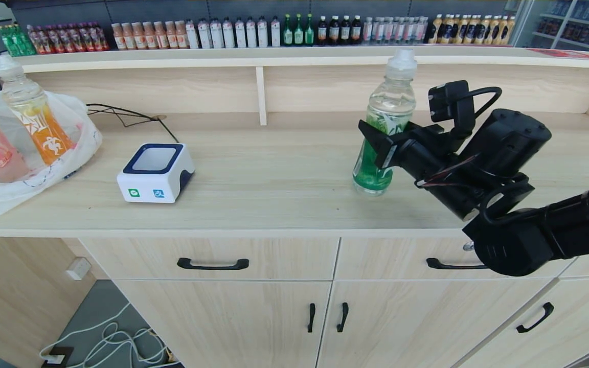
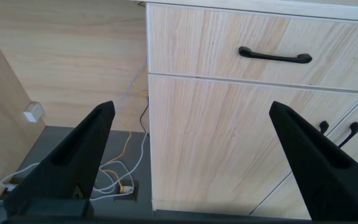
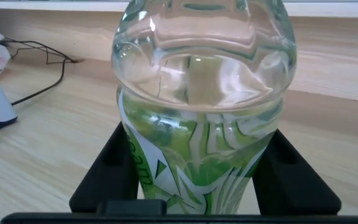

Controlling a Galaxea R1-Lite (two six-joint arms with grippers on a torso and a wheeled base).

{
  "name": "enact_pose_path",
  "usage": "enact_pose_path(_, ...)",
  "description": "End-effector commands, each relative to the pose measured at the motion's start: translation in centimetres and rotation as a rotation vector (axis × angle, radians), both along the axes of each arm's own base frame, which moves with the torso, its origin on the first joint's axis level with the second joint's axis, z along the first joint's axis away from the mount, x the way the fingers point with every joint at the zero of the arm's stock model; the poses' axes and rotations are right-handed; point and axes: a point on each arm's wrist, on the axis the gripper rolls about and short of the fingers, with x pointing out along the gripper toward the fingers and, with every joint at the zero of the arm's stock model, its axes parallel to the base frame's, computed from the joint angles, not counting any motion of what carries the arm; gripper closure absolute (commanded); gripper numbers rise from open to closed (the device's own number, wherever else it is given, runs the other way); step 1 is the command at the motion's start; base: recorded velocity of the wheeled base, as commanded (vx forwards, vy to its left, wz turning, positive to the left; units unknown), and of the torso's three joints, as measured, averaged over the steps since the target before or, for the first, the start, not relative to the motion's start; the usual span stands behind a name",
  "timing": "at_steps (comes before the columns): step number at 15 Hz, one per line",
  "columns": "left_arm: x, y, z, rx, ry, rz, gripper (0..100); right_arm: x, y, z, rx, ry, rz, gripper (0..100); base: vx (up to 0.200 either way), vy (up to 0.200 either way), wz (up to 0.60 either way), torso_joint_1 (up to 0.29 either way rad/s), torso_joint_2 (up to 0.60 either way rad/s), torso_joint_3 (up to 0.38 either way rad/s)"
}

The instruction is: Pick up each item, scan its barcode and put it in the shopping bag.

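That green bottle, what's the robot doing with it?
The right gripper is shut on the green bottle, which stands upright on the counter, not yet lifted. The scanner sits further to the robot's left, and the shopping bag beyond it already holds two bottles. The left gripper hangs open down by the cabinet front, holding nothing.

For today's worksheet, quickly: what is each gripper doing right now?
Left gripper: open, holding nothing.
Right gripper: closed on the clear plastic bottle with green label, standing on the wooden counter.
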Motion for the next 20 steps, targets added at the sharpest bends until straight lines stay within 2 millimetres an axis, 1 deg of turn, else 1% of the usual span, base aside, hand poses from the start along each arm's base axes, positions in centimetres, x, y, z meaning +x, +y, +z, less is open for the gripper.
enact_pose_path(1, 0.0, 0.0, 0.0, 0.0, 0.0, -0.002, 0, -0.6, -0.3, 1.1, 0.012, -0.028, 0.001, 100, 0.0, 0.0, 0.0, 0.0, 0.0, 0.0)
enact_pose_path(3, 0.0, 0.0, 0.0, 0.0, 0.0, 0.0, 0, -1.6, -0.6, 2.5, 0.024, -0.065, 0.015, 100, 0.0, 0.0, 0.0, 0.0, 0.0, 0.0)
enact_pose_path(5, 0.0, 0.0, 0.0, 0.006, 0.0, -0.002, 0, -3.1, -1.0, 3.9, 0.038, -0.097, 0.027, 100, 0.0, 0.0, 0.0, 0.0, 0.0, 0.0)
enact_pose_path(6, 0.0, 0.0, 0.0, 0.006, 0.0, -0.002, 0, -3.4, -1.0, 4.1, 0.039, -0.1, 0.033, 100, 0.0, 0.0, 0.0, 0.0, 0.0, 0.0)
enact_pose_path(7, 0.0, 0.0, 0.0, 0.006, 0.0, 0.0, 0, -4.6, -1.3, 4.6, 0.042, -0.109, 0.044, 100, 0.0, 0.0, 0.0, 0.0, 0.0, 0.0)
enact_pose_path(8, 0.0, 0.0, 0.0, 0.006, 0.0, -0.002, 0, -5.7, -1.3, 4.9, 0.045, -0.113, 0.059, 100, 0.0, 0.0, 0.0, 0.0, 0.0, 0.0)
enact_pose_path(10, 0.0, 0.0, 0.0, 0.006, 0.0, -0.002, 0, -7.1, -1.6, 4.8, 0.042, -0.106, 0.071, 100, 0.0, 0.0, 0.0, 0.0, 0.0, 0.0)
enact_pose_path(11, 0.0, 0.0, 0.0, 0.006, 0.0, -0.002, 0, -8.7, -2.1, 4.7, 0.03, -0.105, 0.104, 100, 0.0, 0.0, 0.0, 0.0, 0.0, 0.0)
enact_pose_path(13, 0.0, 0.0, 0.0, 0.006, 0.0, 0.0, 0, -10.8, -3.2, 3.7, -0.006, -0.082, 0.157, 100, 0.0, 0.0, 0.0, 0.0, 0.0, 0.0)
enact_pose_path(14, 0.0, 0.0, 0.0, 0.006, 0.0, -0.002, 0, -11.4, -3.5, 3.3, -0.01, -0.069, 0.159, 100, 0.0, 0.0, 0.0, 0.0, 0.0, 0.0)
enact_pose_path(15, 0.0, 0.0, 0.0, 0.006, 0.0, -0.002, 0, -12.5, -4.0, 2.5, -0.021, -0.045, 0.168, 100, 0.0, 0.0, 0.0, 0.0, 0.0, 0.0)
enact_pose_path(16, 0.0, 0.0, 0.0, 0.006, 0.0, 0.0, 0, -13.6, -4.0, 2.2, -0.026, -0.044, 0.212, 100, 0.0, 0.0, 0.0, 0.0, 0.0, 0.0)
enact_pose_path(18, 0.0, 0.0, 0.0, 0.006, 0.0, -0.002, 0, -14.8, -4.3, 2.5, 0.002, -0.041, 0.259, 100, 0.0, 0.0, 0.0, 0.0, 0.0, 0.0)
enact_pose_path(20, 0.0, 0.0, 0.0, 0.006, 0.0, 0.0, 0, -15.1, -4.1, 2.5, 0.068, 0.004, 0.319, 100, 0.0, 0.0, 0.0, 0.0, 0.0, 0.0)
